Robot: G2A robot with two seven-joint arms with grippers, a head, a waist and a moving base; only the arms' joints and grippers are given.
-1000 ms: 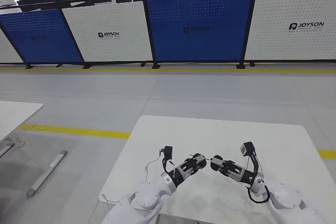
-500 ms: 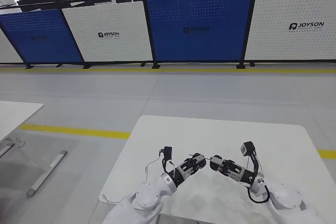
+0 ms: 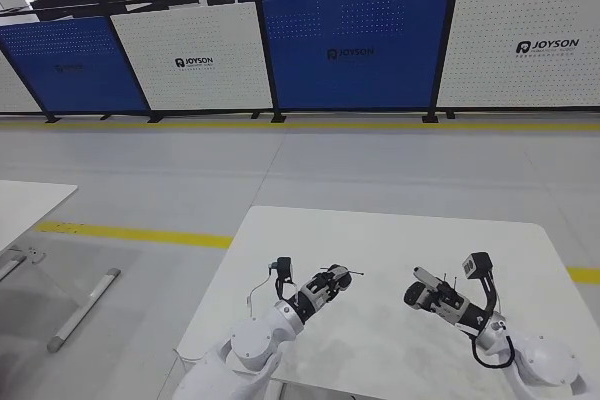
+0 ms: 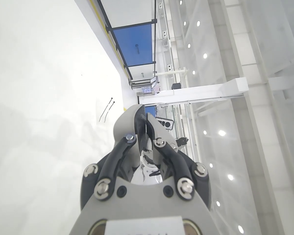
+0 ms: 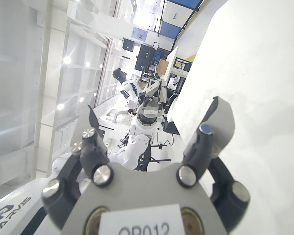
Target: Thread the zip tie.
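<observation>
Zip tie (image 3: pixel 348 270), thin and black, sits pinched in the left gripper (image 4: pixel 144 119). The claw's fingers are pressed together on it, and a short dark end peeks out at the tips. From above, a slender length pokes out past the left gripper, held clear of the table (image 3: pixel 400 235). Which end carries the head is too small to tell.

It looks nearly weightless, smooth and springy, so it will likely bow and flick when nudged, and it could slide or twist in a loose pinch. A firm hold close to the working end seems best, leaving only a short free length so the tip goes where it is aimed. The second hold would sit just behind the head, with the slot left open.

The right gripper (image 5: pixel 154 107) is well apart from the left gripper, its fingers spread wide with nothing between them.

Two more black ties (image 4: pixel 107 110) lie flat on the table beyond the left gripper, side by side and almost touching. The tabletop is white, smooth and hard, so a tie lying flat there would probably be awkward to pick up.

Farther beyond the left gripper come pale floor (image 3: pixel 380 165), a yellow line (image 3: pixel 130 235), and blue and white panels (image 3: pixel 355 55)
</observation>
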